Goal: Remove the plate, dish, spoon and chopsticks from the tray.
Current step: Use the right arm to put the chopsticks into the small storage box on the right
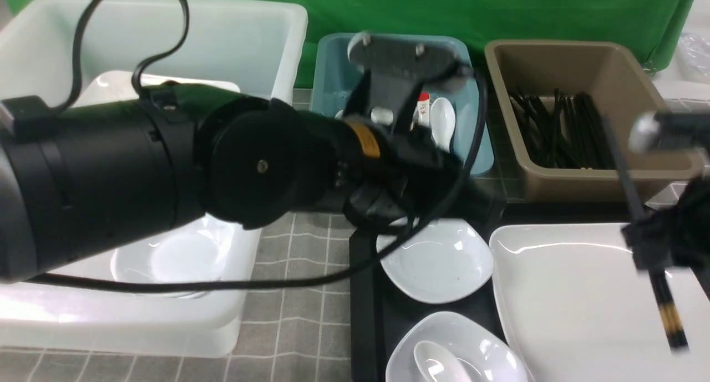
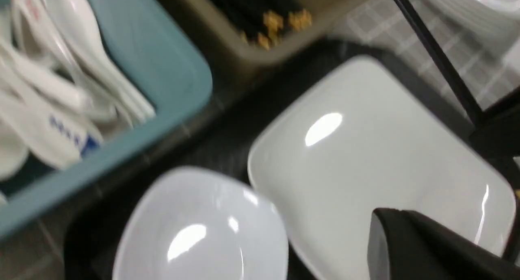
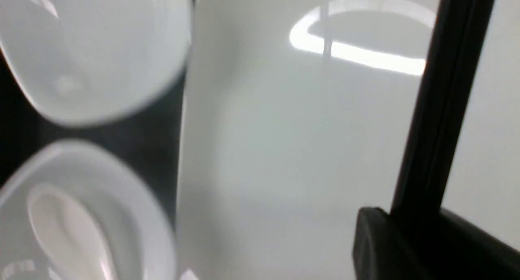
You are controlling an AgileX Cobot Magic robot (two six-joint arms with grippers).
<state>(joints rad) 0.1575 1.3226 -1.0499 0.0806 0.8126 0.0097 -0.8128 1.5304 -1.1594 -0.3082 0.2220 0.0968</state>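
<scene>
The right gripper [image 1: 649, 249] is pinching the chopsticks [image 1: 668, 310], its jaws part-closed around both sticks. It is gripping them nearer the gold-banded thick end. That end is hanging towards the tray's near edge, and the long thin end is slanting up towards the far edge. The pair is hovering clear above the plate [image 1: 571, 304], which is filling the right side of the tray [image 1: 360, 293].

The left gripper [image 2: 410, 247] is pressed together with nothing showing in it. It is hanging just left of the plate, above the far dish [image 1: 438, 260]. That dish is sitting empty along the tray's left side, and the near dish [image 1: 460, 349] is lying by the near-left corner with the spoon [image 1: 438, 362] in it. Beyond the tray's far edge, the brown tub [image 1: 588, 52] is holding other chopsticks and the teal tub [image 1: 333, 77] is holding spoons.

As I am judging it, the danger is in the single off-centre pinch. The long free end may be levering the sticks round in the jaws, so that they swivel, scissor apart or slip out onto the glossy plate and skid. On the way to the brown tub, the raised thin end could be catching its near wall. The left arm is also reaching close, so the two arms could be clashing.
</scene>
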